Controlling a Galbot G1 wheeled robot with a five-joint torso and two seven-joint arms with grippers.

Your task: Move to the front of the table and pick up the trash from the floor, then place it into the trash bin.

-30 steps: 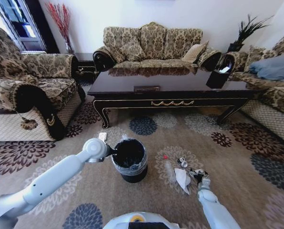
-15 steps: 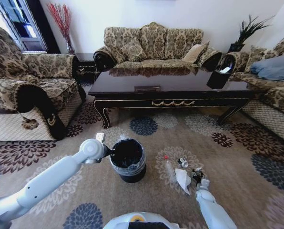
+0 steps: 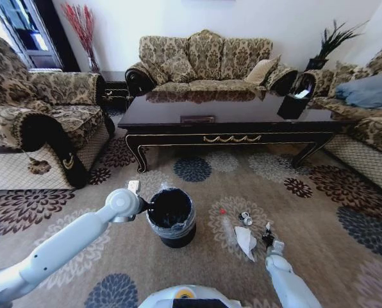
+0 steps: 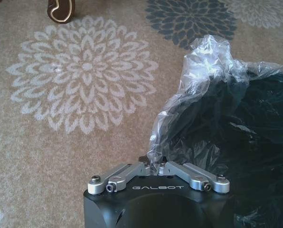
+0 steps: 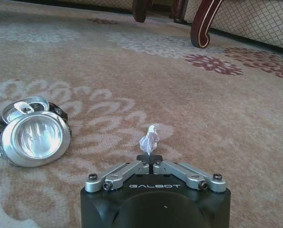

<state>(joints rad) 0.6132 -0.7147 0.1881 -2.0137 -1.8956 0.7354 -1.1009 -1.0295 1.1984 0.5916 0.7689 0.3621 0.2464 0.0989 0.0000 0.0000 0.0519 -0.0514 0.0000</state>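
Left tool clenched on the bin's liner at the bin rim | right tool pinching a small white scrap, low over the floor | paper, bottle, crushed can on floor between bin and right tool, before the worktop.

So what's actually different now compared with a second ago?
The right gripper, fingers shut on a small white paper scrap, has drawn back a little from the crushed can and crumpled paper. The left gripper still pinches the liner of the trash bin. The litter and table stayed put.
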